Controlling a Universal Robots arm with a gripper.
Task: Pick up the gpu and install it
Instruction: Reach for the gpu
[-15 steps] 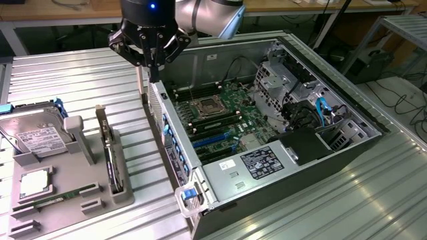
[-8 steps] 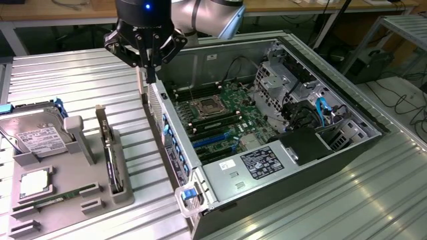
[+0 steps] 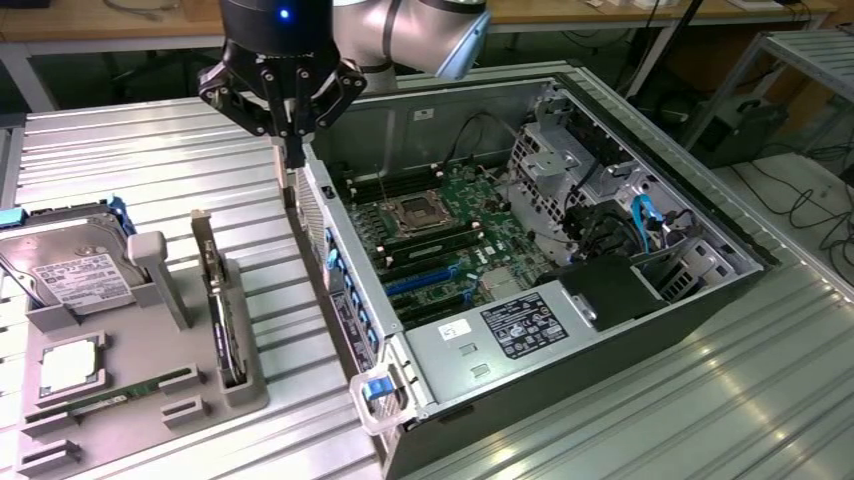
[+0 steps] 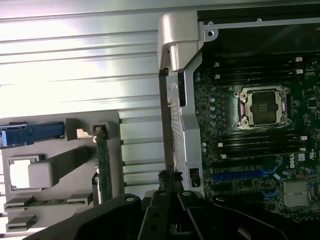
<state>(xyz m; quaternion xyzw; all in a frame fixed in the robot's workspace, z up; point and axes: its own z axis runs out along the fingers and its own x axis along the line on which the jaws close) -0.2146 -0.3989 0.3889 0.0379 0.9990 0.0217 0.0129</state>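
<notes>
The gpu point(image 3: 216, 300) stands on edge in a slot of the grey holder tray point(image 3: 247, 395) at the exterior view's left. Its green board point(image 4: 102, 160) also shows in the wrist view. My gripper point(image 3: 286, 155) hangs well apart from it, at the far corner of the open computer case. The fingers are shut with nothing between them. Their tips point(image 4: 170, 177) sit over the case's slotted side wall point(image 4: 172, 125) that faces the tray. Inside the case lie the motherboard point(image 3: 441, 235) and its blue card slots point(image 4: 240, 175).
The tray also carries a hard drive point(image 3: 67, 270), a processor chip point(image 3: 64, 365) and a memory stick point(image 3: 120, 395). Drive cages and cables point(image 3: 627, 220) fill the case's right side. Ribbed metal table point(image 3: 160, 160) surrounds everything.
</notes>
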